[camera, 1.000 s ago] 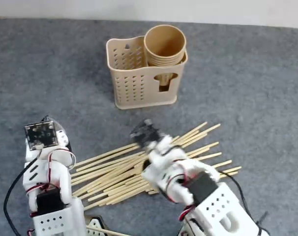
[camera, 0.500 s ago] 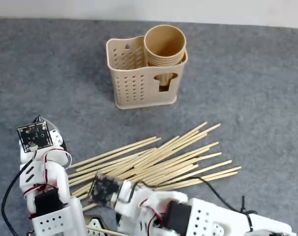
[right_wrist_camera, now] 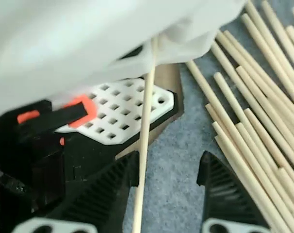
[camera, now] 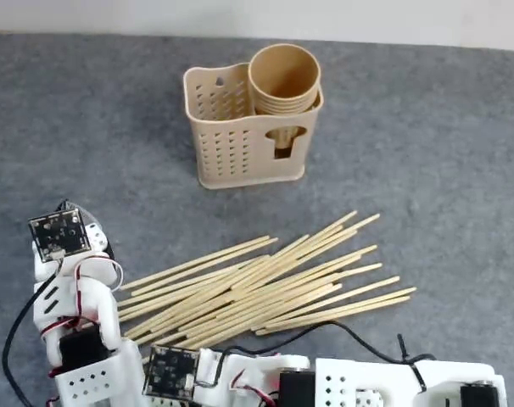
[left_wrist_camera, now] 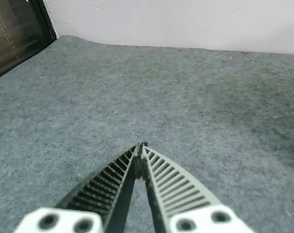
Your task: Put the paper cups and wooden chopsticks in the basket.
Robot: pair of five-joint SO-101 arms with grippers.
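The tan perforated basket (camera: 240, 136) stands at the back of the grey mat with a stack of paper cups (camera: 284, 78) in its right compartment. A spread pile of wooden chopsticks (camera: 265, 284) lies in the middle of the mat. My left gripper (left_wrist_camera: 141, 149) is shut on nothing, above bare carpet; the left arm (camera: 75, 288) stands at the front left. The right arm (camera: 274, 381) lies low along the front edge. My right gripper (right_wrist_camera: 170, 160) is open, with one loose chopstick (right_wrist_camera: 146, 121) close to one finger (right_wrist_camera: 113, 187). The chopstick pile (right_wrist_camera: 253, 111) lies just beside it.
The loose chopstick rests across the left arm's white perforated base plate (right_wrist_camera: 132, 114) with black and orange parts around it. A black cable (camera: 359, 335) loops over the mat near the right arm. Open grey mat (camera: 427, 153) lies around the basket.
The right arm swung off the chopstick pile, down and across to the front edge by the left arm's base. The left arm shifted slightly left. The pile now lies uncovered.
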